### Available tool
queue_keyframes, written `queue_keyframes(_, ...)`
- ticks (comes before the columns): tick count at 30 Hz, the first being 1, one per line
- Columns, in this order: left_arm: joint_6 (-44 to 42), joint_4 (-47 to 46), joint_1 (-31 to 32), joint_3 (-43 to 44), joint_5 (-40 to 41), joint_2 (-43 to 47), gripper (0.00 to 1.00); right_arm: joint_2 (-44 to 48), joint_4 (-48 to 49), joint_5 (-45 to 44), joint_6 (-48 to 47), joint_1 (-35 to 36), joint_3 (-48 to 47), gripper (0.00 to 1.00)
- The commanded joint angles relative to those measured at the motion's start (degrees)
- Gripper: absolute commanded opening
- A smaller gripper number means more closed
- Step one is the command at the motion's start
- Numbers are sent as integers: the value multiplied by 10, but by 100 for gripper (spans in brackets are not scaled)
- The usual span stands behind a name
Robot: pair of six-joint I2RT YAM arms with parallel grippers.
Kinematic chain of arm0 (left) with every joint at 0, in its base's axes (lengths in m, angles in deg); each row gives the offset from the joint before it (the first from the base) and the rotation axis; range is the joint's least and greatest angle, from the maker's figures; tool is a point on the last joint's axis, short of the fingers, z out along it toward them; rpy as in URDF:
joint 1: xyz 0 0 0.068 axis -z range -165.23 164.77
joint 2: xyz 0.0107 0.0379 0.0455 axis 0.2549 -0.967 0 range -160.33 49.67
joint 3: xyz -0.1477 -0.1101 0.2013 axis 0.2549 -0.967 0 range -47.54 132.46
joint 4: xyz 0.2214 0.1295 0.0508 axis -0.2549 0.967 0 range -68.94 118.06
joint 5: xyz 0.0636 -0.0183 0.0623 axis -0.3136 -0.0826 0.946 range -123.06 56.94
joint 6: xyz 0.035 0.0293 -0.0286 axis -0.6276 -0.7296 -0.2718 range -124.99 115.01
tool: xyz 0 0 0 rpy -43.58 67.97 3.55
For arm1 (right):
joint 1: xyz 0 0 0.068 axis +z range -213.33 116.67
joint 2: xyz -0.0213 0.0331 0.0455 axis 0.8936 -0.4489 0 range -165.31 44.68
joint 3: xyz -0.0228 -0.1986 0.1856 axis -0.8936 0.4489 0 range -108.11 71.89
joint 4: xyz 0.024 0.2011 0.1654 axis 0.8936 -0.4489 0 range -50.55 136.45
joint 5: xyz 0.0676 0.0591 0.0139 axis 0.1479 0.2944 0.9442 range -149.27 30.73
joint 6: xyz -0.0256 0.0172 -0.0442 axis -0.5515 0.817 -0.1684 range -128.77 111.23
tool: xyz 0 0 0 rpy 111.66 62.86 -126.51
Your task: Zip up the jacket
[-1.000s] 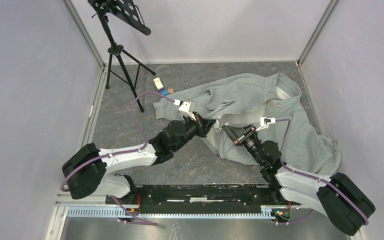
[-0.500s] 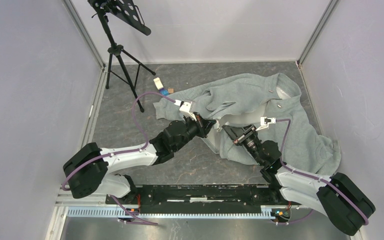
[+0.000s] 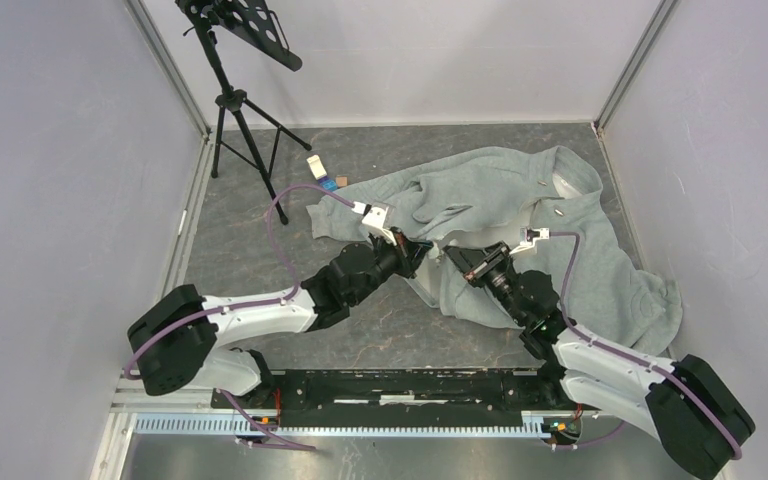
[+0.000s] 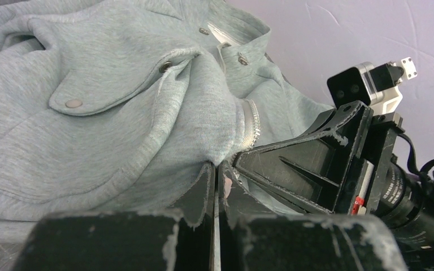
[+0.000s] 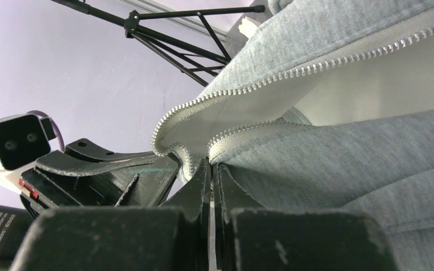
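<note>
on table (image 3: 245, 235), both jaws clamping jacket (image 3: 600, 262) edges

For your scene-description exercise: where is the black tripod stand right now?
In the top view the tripod stand is in the far left corner, near the left wall, left of the jacket.
</note>
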Motion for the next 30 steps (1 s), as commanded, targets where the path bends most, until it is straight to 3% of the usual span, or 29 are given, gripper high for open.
queue_keyframes(1, -49, -31, 13, 14, 25, -4, 2, 19, -47, -8, 39, -2, -45, 0)
queue_keyframes(12, -90, -27, 22, 13, 61, -3, 2, 48, -247, -7, 93, -1, -112, 0)
queue_keyframes(30, -93, -9, 35, 21, 73, -13, 2, 74, -311, -19, 129, -2, -125, 0)
